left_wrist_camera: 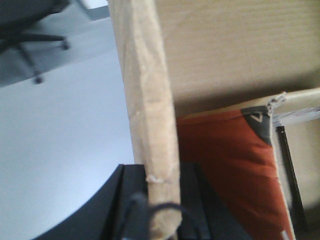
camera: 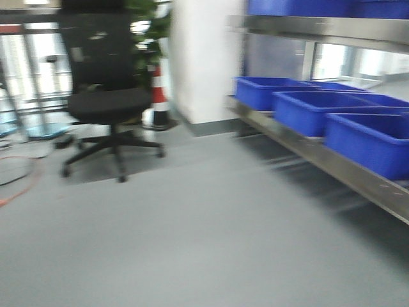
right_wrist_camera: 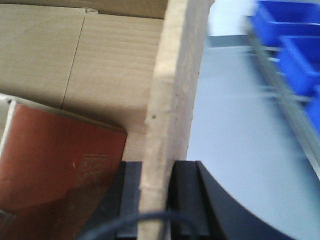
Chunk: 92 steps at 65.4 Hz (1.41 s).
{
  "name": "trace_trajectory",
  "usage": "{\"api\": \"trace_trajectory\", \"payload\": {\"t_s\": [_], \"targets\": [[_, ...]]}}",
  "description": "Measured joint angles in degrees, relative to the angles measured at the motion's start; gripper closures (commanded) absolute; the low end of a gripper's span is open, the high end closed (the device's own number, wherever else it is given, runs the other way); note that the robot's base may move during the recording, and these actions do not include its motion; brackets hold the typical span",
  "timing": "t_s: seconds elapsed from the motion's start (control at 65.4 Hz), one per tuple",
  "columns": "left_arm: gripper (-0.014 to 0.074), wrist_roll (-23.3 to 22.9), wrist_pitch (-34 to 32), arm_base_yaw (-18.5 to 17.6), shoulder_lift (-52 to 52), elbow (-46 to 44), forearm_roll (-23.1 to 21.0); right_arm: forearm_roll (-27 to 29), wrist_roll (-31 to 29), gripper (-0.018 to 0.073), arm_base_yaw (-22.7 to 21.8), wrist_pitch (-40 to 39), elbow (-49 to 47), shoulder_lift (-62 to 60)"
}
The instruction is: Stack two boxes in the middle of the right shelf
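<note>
Grey floor lies under everything. Nearest, the left pincer and right pincer each clamp an opposite wall of the cardboard box, a red-brown packet inside. Farther right, well apart, stands the steel shelf holding blue bins. I judge this the carrying step; next comes approaching its middle tier

A smooth grey floor lies in bright daylight from windows at far left, where a black office chair stands near a green plant and a red-and-white cone beside a white pillar, with blue bins along the right
</note>
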Motion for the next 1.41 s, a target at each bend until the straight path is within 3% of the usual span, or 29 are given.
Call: {"api": "trace_trajectory", "payload": {"t_s": [1.406], "targets": [[0.0708,0.0,0.0,0.0,0.0,0.0,0.0,0.0,-0.13,0.0712,0.0,0.0,0.0,0.0]]}}
